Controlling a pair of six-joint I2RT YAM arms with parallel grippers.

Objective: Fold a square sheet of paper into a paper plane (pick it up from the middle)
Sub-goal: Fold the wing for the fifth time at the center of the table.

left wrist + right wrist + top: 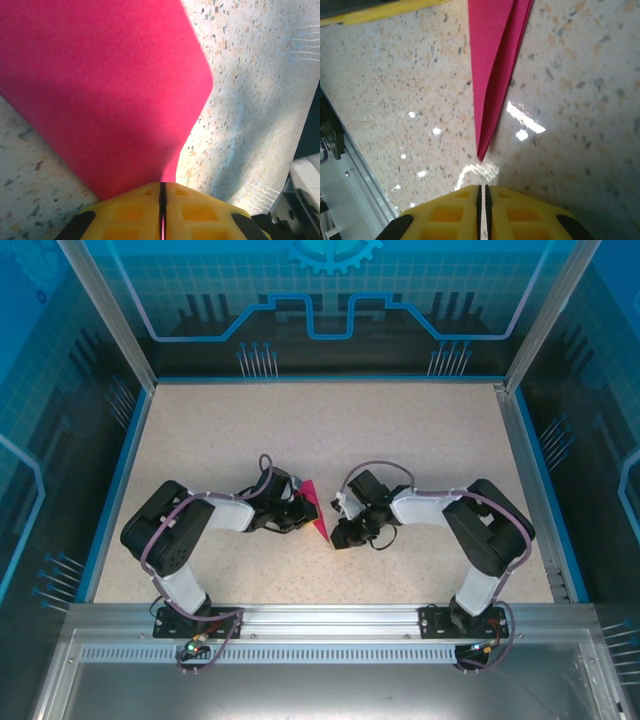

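Speckled beige stone-pattern desk (pixel 400 440) with a blue edge, walled in by blue printed panels (pixel 330 300); a ribbed aluminium rail (pixel 330 620) runs along the bottom of the top view and carries both arm bases. Left black-and-white jointed arm (pixel 175 530) bends in from the lower left, right black-and-white jointed arm (pixel 490 530) from the lower right; their wrists meet near the desk's centre, just below the middle of the frame. Between them is the magenta-pink paper plane (pixel 312 508), thin plain paper folded to a point, wide end up, tip down and to the right. Left wrist view: paper (pixel 100 90) fills the upper left and centre, one rounded corner at right, and narrows down into the left gripper (pixel 162 192) at bottom centre. Its yellow ribbed fingers (pixel 125 212) are pressed together with a sliver of pink in the seam, so it is pinching the paper's edge. Desk surface (pixel 250 75) is at right, in mixed light and shadow. Right wrist view: plane (pixel 492 60) comes down from top centre as a slim layered dart with a crease along it. Its tip stops just above the right gripper (pixel 481 192), apart from it. That gripper's yellow fingers (pixel 520 215) are slightly open, nothing between them. In the top view the left gripper (pixel 298 517) touches the paper's left side, and the right gripper (pixel 338 532) sits just right of the tip.
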